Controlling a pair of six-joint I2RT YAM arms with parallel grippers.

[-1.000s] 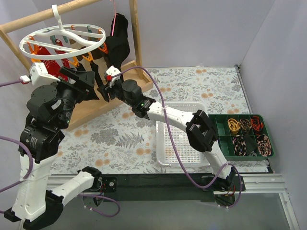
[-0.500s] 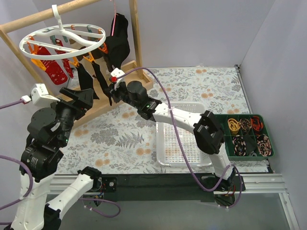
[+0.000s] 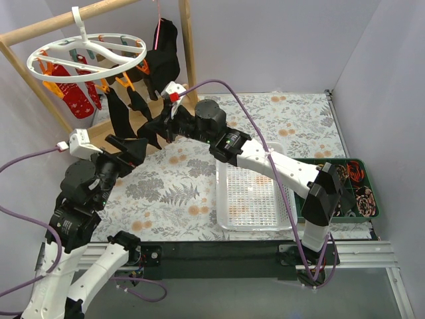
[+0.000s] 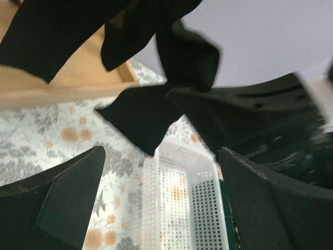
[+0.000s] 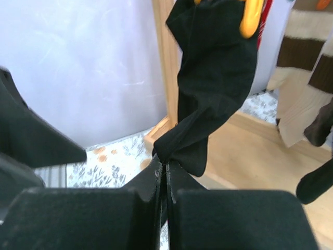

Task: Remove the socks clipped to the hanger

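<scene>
Right hand (image 5: pixel 164 178) pinching black sock (image 5: pixel 213 78), wooden rack (image 5: pixel 165 62) behind, white basket (image 3: pixel 255 199) nearby

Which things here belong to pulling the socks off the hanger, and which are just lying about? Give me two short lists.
Job:
- hanger
- black sock, pinched in the shut right gripper
- red socks, clipped on
- left gripper, open

Lying about:
- white basket
- green divided tray
- wooden rack
</scene>
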